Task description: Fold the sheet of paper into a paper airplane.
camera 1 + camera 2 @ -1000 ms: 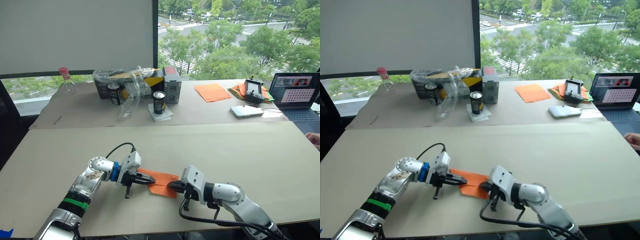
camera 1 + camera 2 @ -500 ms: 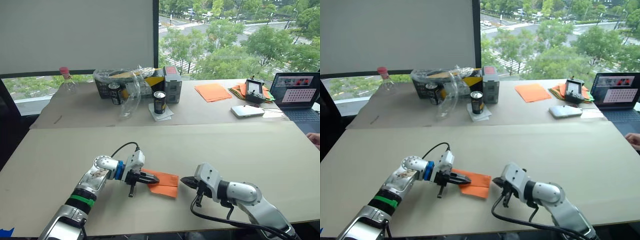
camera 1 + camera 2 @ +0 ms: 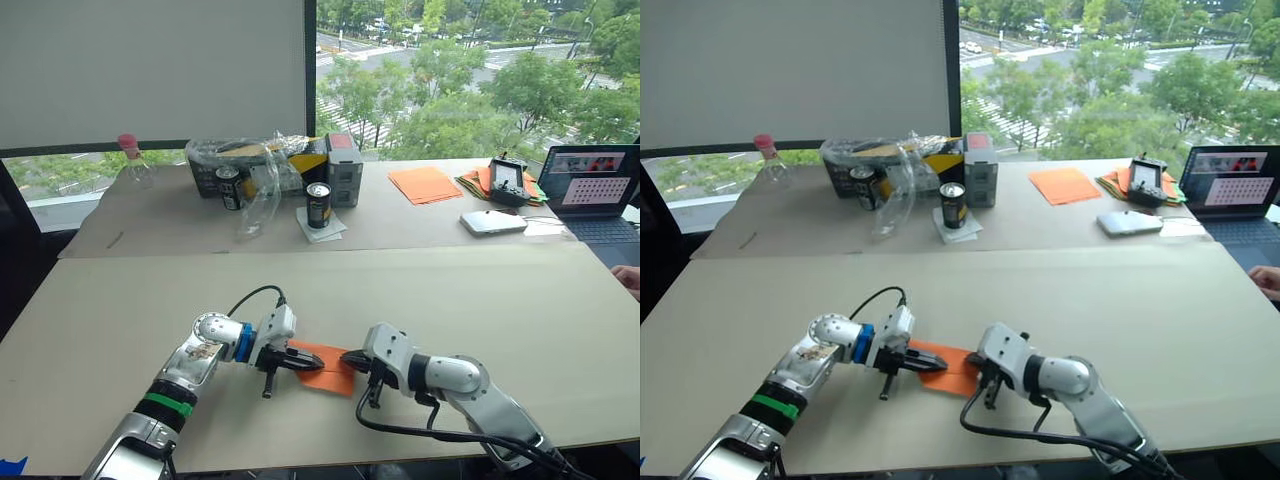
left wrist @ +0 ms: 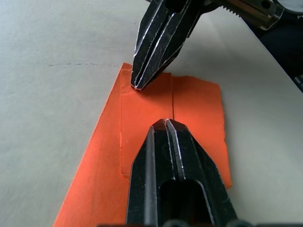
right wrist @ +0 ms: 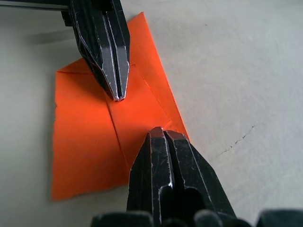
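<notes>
You have one tabletop (image 3: pixel 520 330) with one folded sheet of paper (image 3: pixel 325 366) lying flat near its front edge. Two claws press on it, tips closed, gripping nothing: left claw (image 4: pixel 163 124), right claw (image 5: pixel 160 132).

On far table (image 3: pixel 420 225): two dark cans (image 3: pixel 318 204), plastic-wrapped box (image 3: pixel 250 160), clear bottle with red cap (image 3: pixel 132 160), neat orange sheets (image 3: pixel 424 184), open laptop (image 3: pixel 594 190).

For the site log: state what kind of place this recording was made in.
Probably an upper-floor office or lab used as a test space: a laptop on the far table, a large window over treetops and streets, and drink cans among clutter.
</notes>
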Controlling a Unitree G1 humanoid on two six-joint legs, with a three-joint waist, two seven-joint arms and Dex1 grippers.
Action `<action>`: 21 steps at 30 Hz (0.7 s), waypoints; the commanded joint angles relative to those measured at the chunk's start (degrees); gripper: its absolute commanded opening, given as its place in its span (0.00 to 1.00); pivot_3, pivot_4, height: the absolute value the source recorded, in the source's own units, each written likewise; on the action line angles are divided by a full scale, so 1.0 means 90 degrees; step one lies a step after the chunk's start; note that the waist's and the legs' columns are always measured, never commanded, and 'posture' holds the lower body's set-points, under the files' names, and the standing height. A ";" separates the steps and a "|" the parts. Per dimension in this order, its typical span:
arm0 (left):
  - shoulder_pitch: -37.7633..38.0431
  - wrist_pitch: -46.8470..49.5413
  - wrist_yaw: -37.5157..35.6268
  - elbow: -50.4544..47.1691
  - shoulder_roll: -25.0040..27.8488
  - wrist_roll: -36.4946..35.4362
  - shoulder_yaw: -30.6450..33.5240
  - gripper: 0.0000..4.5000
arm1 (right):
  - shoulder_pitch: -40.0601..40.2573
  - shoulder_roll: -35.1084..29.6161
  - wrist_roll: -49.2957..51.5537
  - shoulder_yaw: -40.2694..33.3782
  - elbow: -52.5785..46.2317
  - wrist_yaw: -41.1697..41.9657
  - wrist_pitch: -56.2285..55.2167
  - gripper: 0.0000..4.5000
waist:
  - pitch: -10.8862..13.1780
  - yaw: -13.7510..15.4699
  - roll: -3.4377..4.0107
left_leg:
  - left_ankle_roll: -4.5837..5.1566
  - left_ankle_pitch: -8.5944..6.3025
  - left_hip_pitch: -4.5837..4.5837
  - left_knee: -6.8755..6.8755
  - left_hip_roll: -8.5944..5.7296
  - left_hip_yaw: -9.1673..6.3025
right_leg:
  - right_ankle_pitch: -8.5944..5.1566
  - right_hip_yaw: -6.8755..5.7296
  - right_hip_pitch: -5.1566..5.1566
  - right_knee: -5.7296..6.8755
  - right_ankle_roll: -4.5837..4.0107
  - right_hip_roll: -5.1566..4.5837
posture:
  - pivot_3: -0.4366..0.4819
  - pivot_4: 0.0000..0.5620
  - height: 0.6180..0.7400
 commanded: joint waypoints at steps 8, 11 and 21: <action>0.0510 -0.0219 0.0711 -0.0113 0.0306 0.0569 -0.0069 0.00 | -0.0070 0.0118 -0.0163 0.0374 0.0460 0.0092 0.0347 0.01 | -0.0023 -0.0055 -0.0001 | 0.0000 0.0000 0.0014 0.0000 0.0004 -0.0001 | -0.0011 0.0001 0.0011 0.0004 0.0018 0.0002 | 0.48 0.27 0.63; 0.0690 -0.0032 0.0663 -0.0236 0.0610 0.0523 -0.0006 0.00 | -0.0129 0.0127 -0.0163 0.0430 0.0514 0.0154 0.0354 0.01 | -0.0036 -0.0111 -0.0001 | -0.0001 0.0001 0.0017 0.0000 0.0010 -0.0001 | -0.0019 0.0002 0.0010 0.0006 0.0032 0.0011 | 0.48 0.27 0.63; 0.1255 0.0827 0.1050 -0.1050 0.1297 -0.0048 0.0830 0.00 | -0.0430 0.0193 -0.0163 0.0516 0.0828 0.0271 0.0289 0.01 | -0.0057 -0.0137 0.0020 | -0.0002 0.0000 0.0064 -0.0043 0.0048 0.0000 | -0.0030 0.0013 0.0018 0.0011 0.0019 0.0055 | 0.48 0.27 0.63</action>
